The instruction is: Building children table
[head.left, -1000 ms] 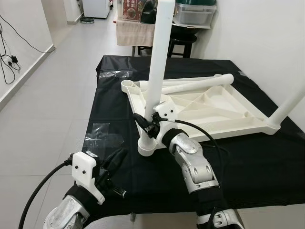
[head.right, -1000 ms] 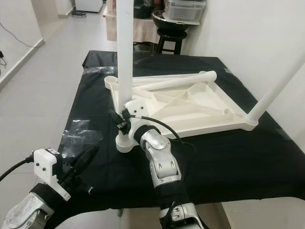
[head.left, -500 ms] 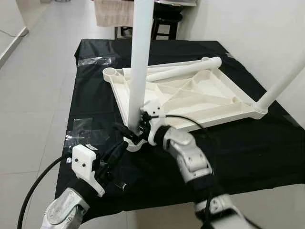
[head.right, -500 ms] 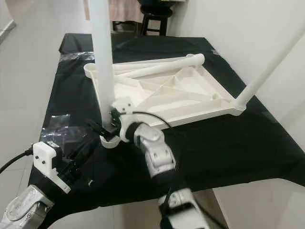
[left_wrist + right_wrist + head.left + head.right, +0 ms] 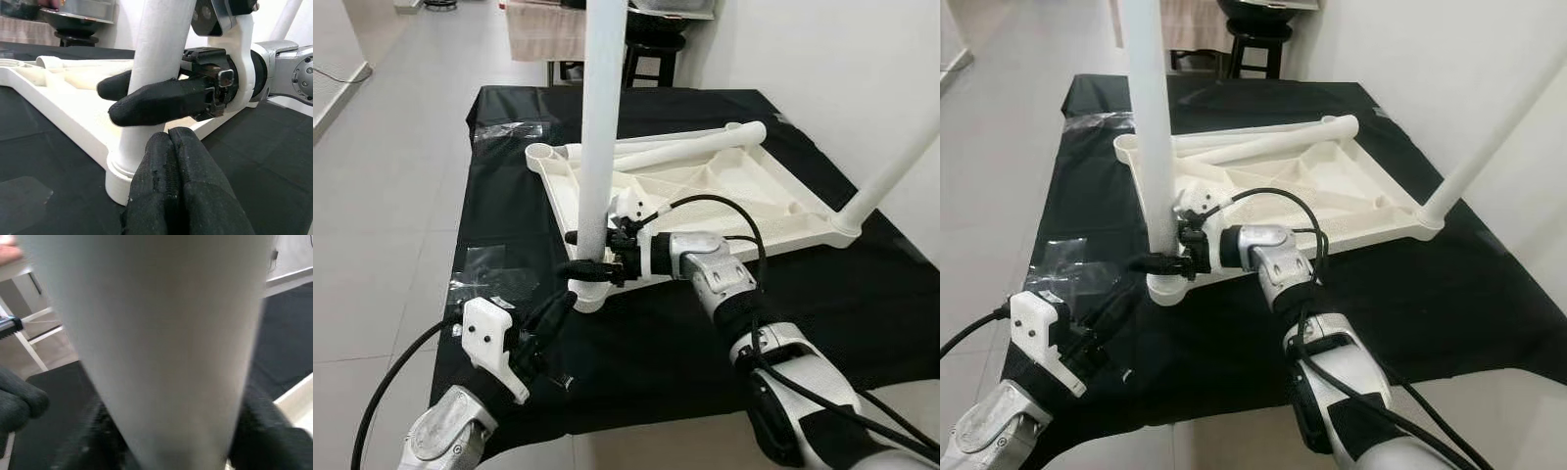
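My right gripper [image 5: 592, 253] clamps the upright leg [image 5: 599, 147], its long axis vertical, seated in the tabletop's [image 5: 705, 201] corner socket at the table's [image 5: 646, 352] front-left edge; left gripper [image 5: 553, 313], fingers together, waits close by.

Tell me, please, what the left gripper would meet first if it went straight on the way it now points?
Most likely the right gripper's fingers, around the upright white leg above its corner socket: the left gripper, fingers together, aims at them. Depth is uncertain.
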`<state>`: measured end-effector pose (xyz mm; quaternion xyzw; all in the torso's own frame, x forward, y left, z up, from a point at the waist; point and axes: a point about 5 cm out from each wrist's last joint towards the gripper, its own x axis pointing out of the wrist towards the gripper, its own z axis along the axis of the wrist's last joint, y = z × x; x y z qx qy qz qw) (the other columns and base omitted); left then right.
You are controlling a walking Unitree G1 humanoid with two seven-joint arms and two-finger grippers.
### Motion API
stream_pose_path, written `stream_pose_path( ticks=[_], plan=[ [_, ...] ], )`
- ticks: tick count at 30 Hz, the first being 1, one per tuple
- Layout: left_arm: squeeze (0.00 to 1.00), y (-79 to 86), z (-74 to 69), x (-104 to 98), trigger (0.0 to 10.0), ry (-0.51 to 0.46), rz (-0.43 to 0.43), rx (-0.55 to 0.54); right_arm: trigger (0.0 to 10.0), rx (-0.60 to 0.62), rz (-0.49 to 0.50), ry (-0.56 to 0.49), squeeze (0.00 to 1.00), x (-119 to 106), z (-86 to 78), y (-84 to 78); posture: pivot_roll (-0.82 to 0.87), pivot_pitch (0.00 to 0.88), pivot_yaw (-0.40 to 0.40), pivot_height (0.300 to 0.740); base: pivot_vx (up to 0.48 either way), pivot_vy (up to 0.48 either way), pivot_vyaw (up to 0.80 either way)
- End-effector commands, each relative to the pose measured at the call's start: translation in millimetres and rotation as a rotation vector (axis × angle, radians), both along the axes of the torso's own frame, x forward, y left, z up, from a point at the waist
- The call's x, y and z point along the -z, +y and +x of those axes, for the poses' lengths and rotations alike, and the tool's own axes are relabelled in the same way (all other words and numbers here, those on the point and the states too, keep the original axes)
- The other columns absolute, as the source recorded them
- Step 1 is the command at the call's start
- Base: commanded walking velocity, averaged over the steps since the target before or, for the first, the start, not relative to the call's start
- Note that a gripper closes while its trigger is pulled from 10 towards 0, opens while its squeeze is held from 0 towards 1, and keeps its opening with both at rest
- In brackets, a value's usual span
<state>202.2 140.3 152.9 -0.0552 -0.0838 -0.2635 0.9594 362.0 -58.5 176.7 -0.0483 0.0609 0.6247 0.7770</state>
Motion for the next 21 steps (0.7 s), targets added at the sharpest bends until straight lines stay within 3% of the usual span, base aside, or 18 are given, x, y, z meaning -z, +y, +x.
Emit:
stream_pose_path(
  ticks=[1, 4, 8, 10, 11, 12, 13, 14, 15, 16, 17, 21],
  plan=[
    [0.00, -1.5, -0.9, 4.8, 10.0, 0.019, 0.003, 0.002, 0.0, -0.005, -0.017, 0.013, 0.00, 1.5, 0.7, 0.1, 0.18, 0.070, -0.127, 0.740, 0.000, 0.000, 0.00],
    [0.00, -1.7, -1.6, 4.5, 10.0, 0.019, 0.001, 0.001, 0.0, 0.063, -0.005, -0.003, 0.00, 2.5, 4.5, -8.1, 0.17, 0.078, -0.129, 0.740, 0.000, 0.000, 0.00],
    [0.00, -2.2, -3.4, 3.4, 10.0, 0.018, -0.002, 0.004, 0.0, 0.165, -0.101, -0.063, 0.00, 19.1, 4.2, -27.2, 0.17, 0.091, -0.129, 0.740, 0.000, 0.000, 0.00],
    [0.00, -1.6, -5.5, 2.7, 10.0, 0.019, -0.004, 0.005, 0.0, 0.396, -0.121, -0.057, 0.00, 24.8, 5.2, -39.5, 0.15, 0.101, -0.138, 0.740, 0.000, 0.000, 0.00],
    [0.00, -1.6, -5.5, 2.7, 10.0, 0.019, -0.004, 0.005, 0.0, 0.396, -0.121, -0.057, 0.00, 24.8, 5.2, -39.5, 0.15, 0.101, -0.138, 0.740, 0.000, 0.000, 0.00],
    [0.00, -1.1, -6.4, 2.2, 10.0, 0.019, -0.005, 0.005, 0.0, 0.613, -0.091, -0.051, 0.00, 27.3, 5.3, -43.8, 0.15, 0.107, -0.140, 0.740, 0.000, 0.000, 0.00],
    [0.00, -1.1, -6.4, 2.2, 10.0, 0.019, -0.005, 0.005, 0.0, 0.613, -0.091, -0.051, 0.00, 27.3, 5.3, -43.8, 0.15, 0.107, -0.140, 0.740, 0.000, 0.000, 0.00],
    [0.00, -0.3, -7.1, 1.6, 10.0, 0.019, -0.006, 0.005, 0.0, 0.819, -0.042, -0.040, 0.00, 30.5, -1.4, -45.9, 0.14, 0.113, -0.140, 0.740, 0.000, 0.000, 0.00],
    [0.00, 1.7, -7.5, 0.4, 10.0, 0.019, -0.007, 0.005, 0.0, 0.898, 0.019, 0.042, 0.00, 51.4, -47.3, -28.7, 0.13, 0.129, -0.124, 0.740, 0.000, 0.000, 0.00],
    [0.00, 1.7, -7.5, 0.4, 10.0, 0.019, -0.007, 0.005, 0.0, 0.898, 0.019, 0.042, 0.00, 51.4, -47.3, -28.7, 0.13, 0.129, -0.124, 0.740, 0.000, 0.000, 0.00],
    [0.00, 2.5, -7.6, 0.4, 10.0, 0.019, -0.008, 0.005, 0.0, 0.888, 0.013, 0.056, 0.00, 59.3, -62.9, -23.2, 0.12, 0.126, -0.123, 0.740, 0.000, 0.000, 0.00],
    [0.00, 2.6, -6.6, 0.5, 10.0, 0.021, -0.008, 0.008, 0.0, 0.878, 0.005, 0.055, 0.00, 60.6, -61.1, -23.0, 0.11, 0.116, -0.116, 0.740, 0.000, 0.000, 0.00]
  ],
)
